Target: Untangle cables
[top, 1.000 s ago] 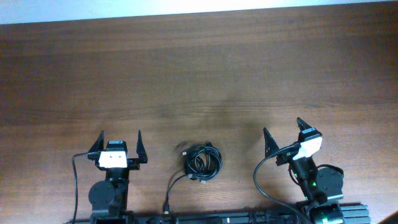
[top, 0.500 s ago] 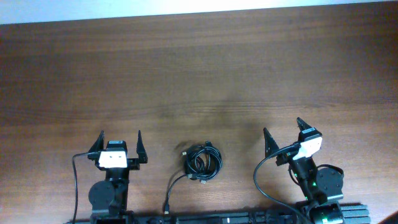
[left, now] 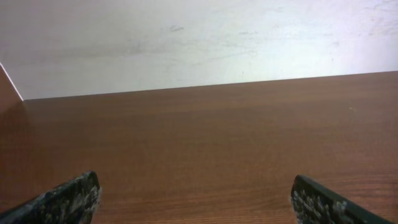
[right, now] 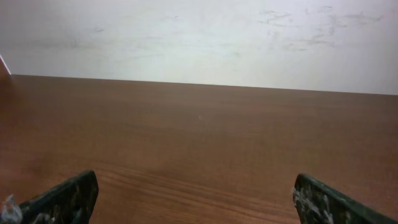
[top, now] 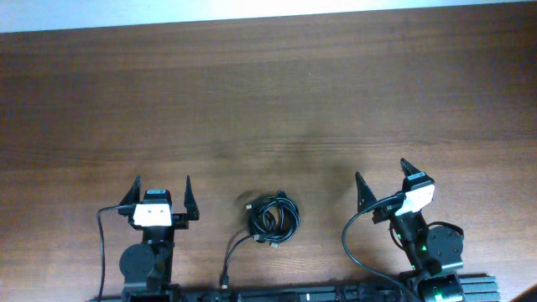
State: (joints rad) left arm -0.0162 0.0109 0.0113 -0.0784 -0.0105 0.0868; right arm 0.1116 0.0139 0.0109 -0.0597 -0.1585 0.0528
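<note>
Bench (top: 268,92): dark brown wood, grain running L-R, w/ a faint darker patch (top: 315,141) nr centre. White wall (left: 199,43) behind far edge, lightly scuffed; meets bench in a straight line in both wrist views.

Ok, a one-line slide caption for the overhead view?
Coiled black cables lie untouched on the wooden table between the open left tool and open right tool.

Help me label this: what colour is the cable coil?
Black. The cables lie coiled on the brown table, and show best in the overhead view.
</note>
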